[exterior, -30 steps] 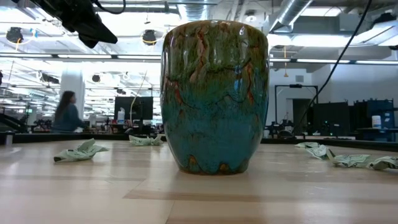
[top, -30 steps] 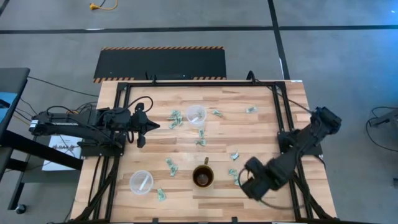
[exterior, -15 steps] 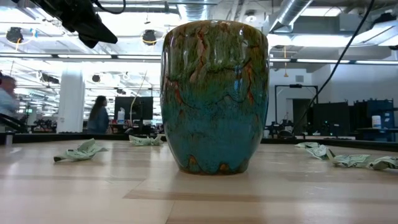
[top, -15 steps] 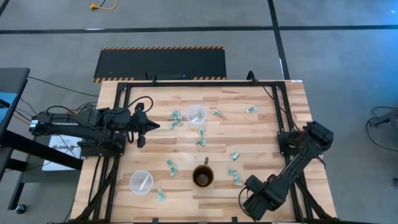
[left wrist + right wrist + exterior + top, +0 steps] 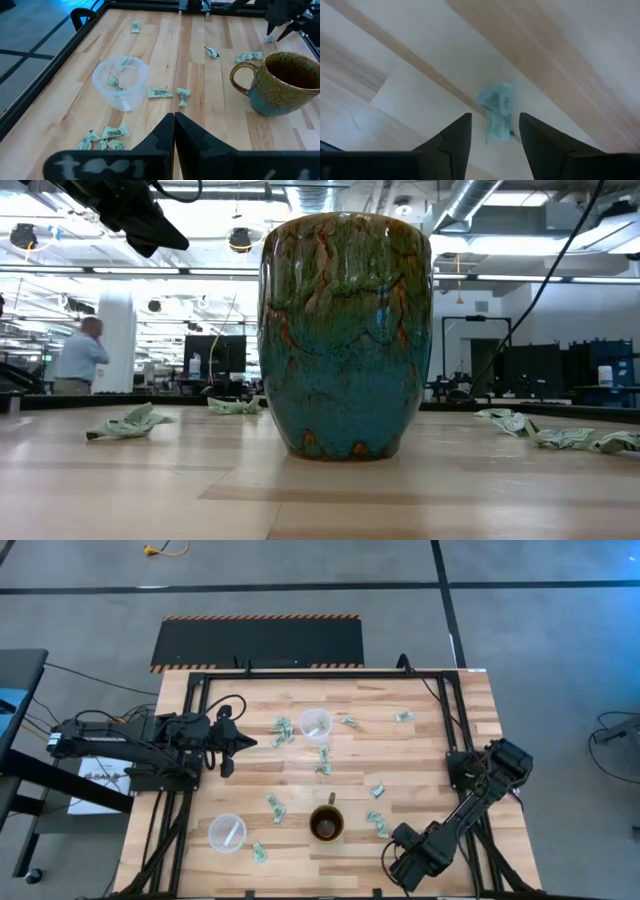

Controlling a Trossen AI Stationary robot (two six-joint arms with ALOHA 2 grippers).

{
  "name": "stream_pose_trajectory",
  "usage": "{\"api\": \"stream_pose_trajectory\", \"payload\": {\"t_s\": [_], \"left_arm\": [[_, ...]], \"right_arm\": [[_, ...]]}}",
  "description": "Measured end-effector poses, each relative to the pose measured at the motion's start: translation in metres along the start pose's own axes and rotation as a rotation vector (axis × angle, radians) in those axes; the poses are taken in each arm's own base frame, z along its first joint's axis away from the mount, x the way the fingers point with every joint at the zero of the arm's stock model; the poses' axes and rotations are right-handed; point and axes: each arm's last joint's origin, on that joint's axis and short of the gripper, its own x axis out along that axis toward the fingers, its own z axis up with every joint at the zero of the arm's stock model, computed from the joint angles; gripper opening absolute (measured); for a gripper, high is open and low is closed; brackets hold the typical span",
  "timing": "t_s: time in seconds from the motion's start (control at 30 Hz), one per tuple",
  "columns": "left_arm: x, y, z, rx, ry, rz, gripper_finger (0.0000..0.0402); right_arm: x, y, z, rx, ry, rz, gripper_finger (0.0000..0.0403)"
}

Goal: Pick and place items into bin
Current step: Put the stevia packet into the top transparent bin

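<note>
Small pale green-and-white wrapper items lie scattered on the wooden table [image 5: 420, 750]. One item [image 5: 498, 114] lies flat on the wood at the near right, just beyond my right gripper [image 5: 495, 117]. That gripper [image 5: 404, 852] points down over it, open, with a finger on either side and touching nothing. My left gripper [image 5: 245, 743] hangs shut over the table's left side, above the wood [image 5: 174, 116]. A clear round bin [image 5: 315, 724] with pieces inside stands at the far middle. A second clear bin [image 5: 227, 832] stands at the near left.
A glazed brown-green mug [image 5: 327, 825] stands at the near middle, close to the left of my right gripper, and fills the low view [image 5: 345, 335]. Two more items [image 5: 378, 824] lie between mug and gripper. A black frame rail [image 5: 460, 730] runs along the right side.
My right gripper has come down and moved toward the table's near edge, tipping to point straight down over the item at the near right. Its fingers have stayed open.
</note>
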Motion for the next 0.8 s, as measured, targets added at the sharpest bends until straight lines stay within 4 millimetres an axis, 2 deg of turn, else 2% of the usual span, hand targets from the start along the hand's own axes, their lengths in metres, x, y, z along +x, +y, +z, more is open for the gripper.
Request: {"api": "stream_pose_trajectory", "payload": {"t_s": [0.43,0.63,0.8], "left_arm": [[0.000,0.000,0.000,0.000,0.000,0.000,0.0000],[0.000,0.000,0.000,0.000,0.000,0.000,0.0000],[0.000,0.000,0.000,0.000,0.000,0.000,0.0000]], "right_arm": [[0.016,-0.010,0.004,0.000,0.049,0.002,0.0156],[0.016,-0.010,0.008,-0.010,0.042,0.007,0.0155],[0.015,-0.009,0.012,-0.059,0.042,0.013,0.0117]]}}
